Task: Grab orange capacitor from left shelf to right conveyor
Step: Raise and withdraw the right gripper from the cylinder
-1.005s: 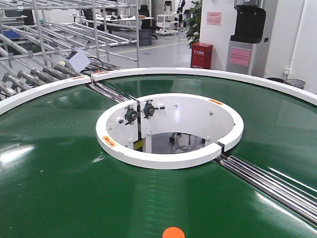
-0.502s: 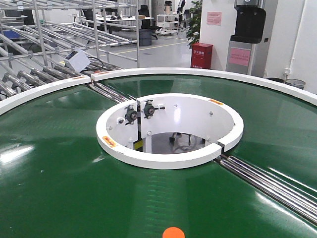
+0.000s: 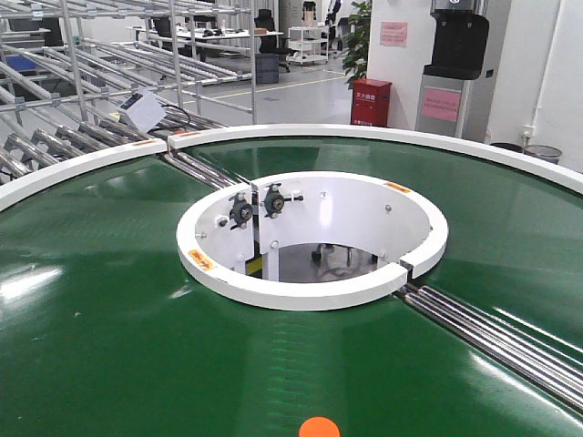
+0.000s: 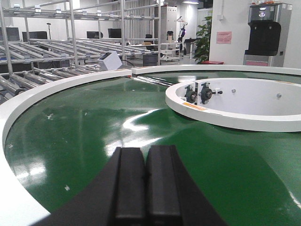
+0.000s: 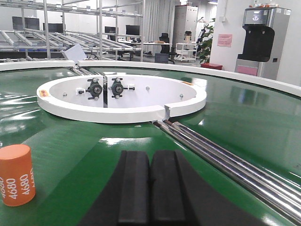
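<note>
The orange capacitor (image 5: 17, 174) stands upright on the dark green belt of the right conveyor (image 5: 70, 155), with white "4680" on its side. In the front view only its round orange top (image 3: 319, 427) shows at the bottom edge, on the conveyor's belt (image 3: 109, 309). My right gripper (image 5: 150, 162) is shut and empty, to the right of the capacitor and apart from it. My left gripper (image 4: 145, 155) is shut with nothing in it, low over the conveyor's belt (image 4: 84, 127). The left shelf is out of view.
A white central hub (image 3: 314, 237) with bearing mounts rises from the ring's middle. Steel roller strips (image 3: 492, 332) cross the belt at right and far left. Bare steel roller racks (image 3: 64, 118) stand behind the white outer rim (image 3: 82, 164). A red box (image 3: 371, 102) sits on the floor beyond.
</note>
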You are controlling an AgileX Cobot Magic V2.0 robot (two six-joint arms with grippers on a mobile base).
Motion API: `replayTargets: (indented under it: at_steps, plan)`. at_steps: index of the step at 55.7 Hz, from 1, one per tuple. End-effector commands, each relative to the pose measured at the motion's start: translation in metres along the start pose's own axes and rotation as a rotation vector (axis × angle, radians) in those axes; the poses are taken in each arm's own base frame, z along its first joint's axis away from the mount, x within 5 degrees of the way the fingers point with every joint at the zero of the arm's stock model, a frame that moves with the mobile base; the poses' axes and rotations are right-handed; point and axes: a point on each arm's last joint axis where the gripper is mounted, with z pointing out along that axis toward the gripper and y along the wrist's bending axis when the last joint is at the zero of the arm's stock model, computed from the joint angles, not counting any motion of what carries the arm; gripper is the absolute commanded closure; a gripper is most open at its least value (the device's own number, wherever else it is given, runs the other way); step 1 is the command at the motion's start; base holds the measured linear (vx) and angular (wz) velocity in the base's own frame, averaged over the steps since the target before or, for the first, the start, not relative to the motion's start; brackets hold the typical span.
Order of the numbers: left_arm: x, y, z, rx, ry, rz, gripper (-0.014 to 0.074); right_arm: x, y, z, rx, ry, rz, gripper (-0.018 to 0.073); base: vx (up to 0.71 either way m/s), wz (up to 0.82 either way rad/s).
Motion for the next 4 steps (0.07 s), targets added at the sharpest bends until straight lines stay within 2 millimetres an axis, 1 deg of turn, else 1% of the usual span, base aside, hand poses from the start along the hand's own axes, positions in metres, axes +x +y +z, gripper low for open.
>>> replayTargets:
  at_steps: [1,4]
  plan:
    - [0.0030,0.0003,-0.0003,0.003,-0.060,-0.004,0.0603,-0.0061,-0.0002,-0.0010,0.005,-0.091,-0.012,0.0568,0.00,0.00]
    - [0.0030,0.0003,-0.0003,0.003,-0.060,-0.004,0.0603,-0.0061,-0.0002,-0.0010,0.005,-0.091,-0.012,0.0567,0.00,0.00]
